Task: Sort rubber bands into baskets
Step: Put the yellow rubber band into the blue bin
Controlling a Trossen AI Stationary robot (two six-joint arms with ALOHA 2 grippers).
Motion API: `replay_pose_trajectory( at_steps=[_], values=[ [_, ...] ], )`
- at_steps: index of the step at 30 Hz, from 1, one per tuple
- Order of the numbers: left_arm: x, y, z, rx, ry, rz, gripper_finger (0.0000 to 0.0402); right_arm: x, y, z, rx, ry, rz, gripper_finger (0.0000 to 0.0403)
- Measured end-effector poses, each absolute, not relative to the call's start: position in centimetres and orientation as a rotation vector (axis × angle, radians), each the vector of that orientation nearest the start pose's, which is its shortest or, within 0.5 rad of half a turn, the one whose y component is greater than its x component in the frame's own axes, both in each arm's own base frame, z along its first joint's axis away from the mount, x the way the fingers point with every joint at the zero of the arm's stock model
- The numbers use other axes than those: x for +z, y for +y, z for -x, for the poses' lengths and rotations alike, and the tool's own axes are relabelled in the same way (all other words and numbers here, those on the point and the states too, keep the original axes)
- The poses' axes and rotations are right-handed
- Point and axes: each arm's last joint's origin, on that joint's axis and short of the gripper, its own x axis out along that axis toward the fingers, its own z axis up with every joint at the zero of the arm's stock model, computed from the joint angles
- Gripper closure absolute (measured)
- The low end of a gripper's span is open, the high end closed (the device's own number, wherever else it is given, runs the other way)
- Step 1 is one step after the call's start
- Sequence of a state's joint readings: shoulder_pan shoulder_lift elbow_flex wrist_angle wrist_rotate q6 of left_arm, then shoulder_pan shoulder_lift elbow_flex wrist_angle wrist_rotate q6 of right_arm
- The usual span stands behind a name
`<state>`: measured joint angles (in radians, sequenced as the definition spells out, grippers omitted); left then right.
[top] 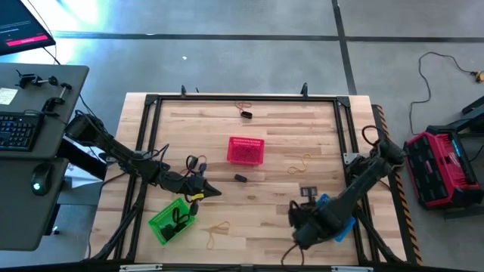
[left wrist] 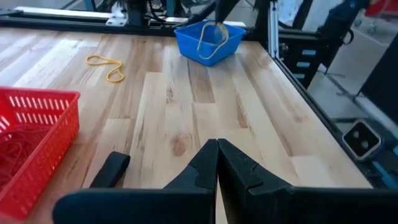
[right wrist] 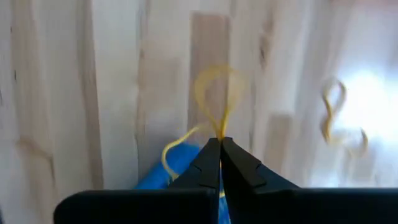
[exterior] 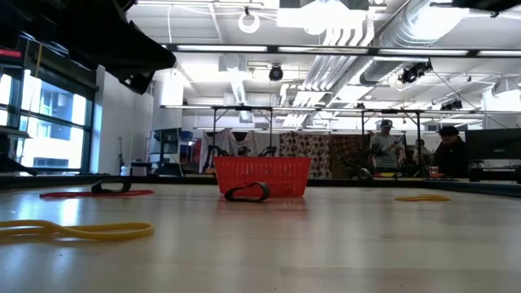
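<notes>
My right gripper [right wrist: 220,144] points down over the blue basket [left wrist: 209,40], shut on a yellow rubber band [right wrist: 214,93]. My left gripper [left wrist: 217,149] is shut and empty, hovering level near the green basket [top: 172,221], which has dark bands inside. The red basket [top: 246,149] stands mid-table and holds reddish bands. Loose bands lie flat on the wood: yellow ones [top: 219,227] [top: 302,161], a black one [top: 240,178] in front of the red basket, and a reddish one [top: 242,106] with a black one [top: 246,115] at the far edge. My right gripper pinches the yellow band between its two fingertips, at one spot on the loop [right wrist: 219,132]. The fingers come from above, pointing down. The band hangs slack below them as a loop [left wrist: 208,38] over the blue basket; whether its lower end touches the basket I cannot tell.
A black metal frame [top: 151,102] runs round the table's edges. A desk with a keyboard [top: 19,128] stands to the left, a red case [top: 442,166] on the floor to the right. People show far behind the table [exterior: 383,146]. Bare wood lies between the baskets.
</notes>
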<state>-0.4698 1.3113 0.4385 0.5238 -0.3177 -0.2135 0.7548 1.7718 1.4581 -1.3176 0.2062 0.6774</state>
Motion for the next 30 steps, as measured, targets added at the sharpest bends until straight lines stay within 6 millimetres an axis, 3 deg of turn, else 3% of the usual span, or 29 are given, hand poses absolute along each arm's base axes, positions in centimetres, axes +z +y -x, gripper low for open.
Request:
replay_pose_trajectory(
  at_steps=[3, 8, 19, 24, 30],
  values=[
    [17.8, -10.0, -22.4, -0.092, 0.325, 0.113, 0.0401, 26.1, 22.2, -21.9, -0.176, 1.502, 0.195, 0.0403],
    [17.8, -9.3, -22.7, -0.057, 0.323, 0.132, 0.0401, 26.1, 23.5, -19.2, -0.292, 1.517, 0.169, 0.0403],
    [17.8, -9.5, -25.0, -0.068, 0.358, 0.109, 0.0401, 21.7, 23.2, -16.7, -0.451, 1.572, 0.148, 0.0403],
    [17.5, -9.8, -25.9, -0.069, 0.377, 0.085, 0.0401, 19.0, 22.3, -16.6, -0.369, 1.55, -0.012, 0.0403],
    [17.4, -9.8, -26.7, -0.057, 0.395, 0.09, 0.0401, 17.8, 20.1, -15.0, -0.353, 1.563, -0.119, 0.0403]
  ],
)
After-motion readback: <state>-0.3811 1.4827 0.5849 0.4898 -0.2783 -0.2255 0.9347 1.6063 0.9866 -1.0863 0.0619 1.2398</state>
